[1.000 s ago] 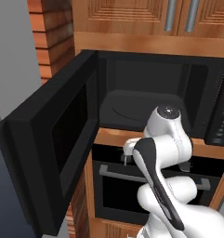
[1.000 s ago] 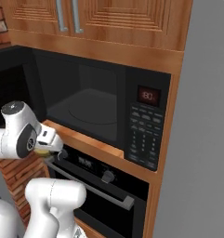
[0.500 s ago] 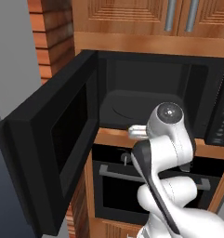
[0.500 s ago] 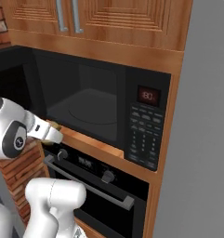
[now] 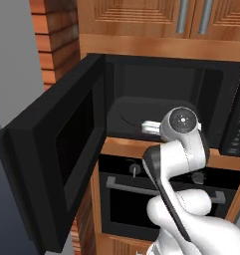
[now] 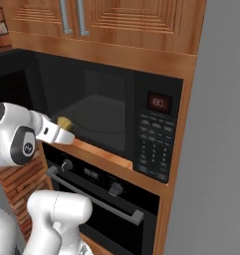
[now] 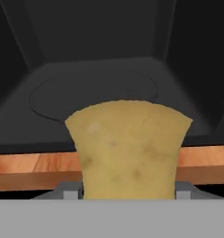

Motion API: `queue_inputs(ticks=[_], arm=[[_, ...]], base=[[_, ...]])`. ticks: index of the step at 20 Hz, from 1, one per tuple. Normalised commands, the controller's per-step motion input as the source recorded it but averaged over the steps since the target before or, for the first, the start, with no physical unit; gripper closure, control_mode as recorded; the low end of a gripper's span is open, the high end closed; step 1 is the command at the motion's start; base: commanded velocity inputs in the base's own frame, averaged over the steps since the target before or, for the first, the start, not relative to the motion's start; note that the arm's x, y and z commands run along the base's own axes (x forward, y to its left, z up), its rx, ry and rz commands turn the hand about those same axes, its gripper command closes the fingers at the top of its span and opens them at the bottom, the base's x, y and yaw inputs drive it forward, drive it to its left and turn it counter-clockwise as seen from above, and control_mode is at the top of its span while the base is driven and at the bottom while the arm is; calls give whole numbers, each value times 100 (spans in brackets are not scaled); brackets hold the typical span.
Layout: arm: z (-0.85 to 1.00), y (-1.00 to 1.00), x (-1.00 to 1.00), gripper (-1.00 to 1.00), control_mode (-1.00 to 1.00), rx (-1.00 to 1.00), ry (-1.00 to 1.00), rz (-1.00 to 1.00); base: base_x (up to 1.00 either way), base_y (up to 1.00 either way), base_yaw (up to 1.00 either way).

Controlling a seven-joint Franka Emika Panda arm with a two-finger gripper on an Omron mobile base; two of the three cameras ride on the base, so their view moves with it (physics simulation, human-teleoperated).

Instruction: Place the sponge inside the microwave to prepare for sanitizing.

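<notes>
1. The sponge (image 7: pixel 128 148) is held at the mouth of the microwave (image 6: pixel 109 107), just above the wooden ledge (image 7: pixel 25 169) in front of the cavity. It is not yet over the turntable (image 7: pixel 92 93).
2. The gripper (image 6: pixel 60 130) is closed on the sponge, with its jaws pressing the lower part from both sides. The fingertips themselves are visible on both sides of the sponge's base.
3. I think the next move should go straight forward and level, so the sponge passes over the ledge without touching it.
4. The microwave door (image 5: pixel 57 149) stands wide open on the left, so the wrist should stay near the middle of the opening.
5. Release only when the sponge is above the turntable and low, so it does not roll out.
</notes>
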Motion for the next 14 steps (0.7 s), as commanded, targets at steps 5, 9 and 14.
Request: queue_inputs(ticks=[5, 9, 14], arm=[[0, -22, 74, 100, -100, 0, 10, 0], [1, -2, 64, 100, -100, 0, 2, 0], [8, 0, 37, 100, -100, 0, -1, 0]], base=[[0, 0, 0], [0, 0, 0], [0, 0, 0]])
